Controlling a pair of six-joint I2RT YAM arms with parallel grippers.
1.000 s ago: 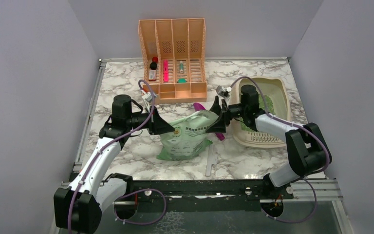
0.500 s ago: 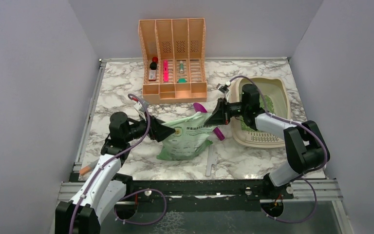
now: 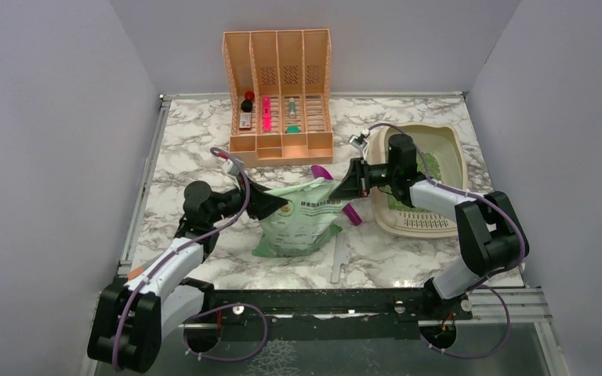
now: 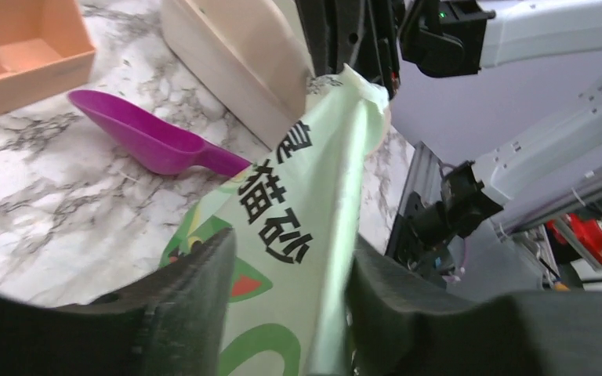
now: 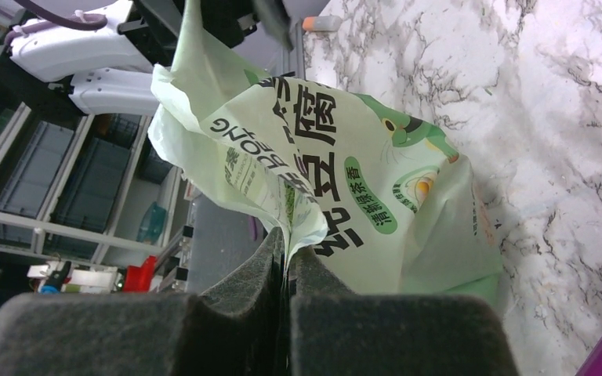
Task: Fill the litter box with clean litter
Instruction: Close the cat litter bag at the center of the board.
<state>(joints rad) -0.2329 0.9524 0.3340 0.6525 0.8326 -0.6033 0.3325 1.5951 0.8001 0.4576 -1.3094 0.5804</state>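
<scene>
L tool has its fingers part-way apart with the near corner of the pale green litter bag bunched between them, so it's closing on the bag. R tool is closed tight on the bag's opposite top edge. The bag stretches between the two, its bottom on the marble table at centre. The beige litter box sits at the table's right side, just beside the bag, under the R arm. A patch of clean litter lies inside. A purple scoop lies between bag and peach file organizer at the back
</scene>
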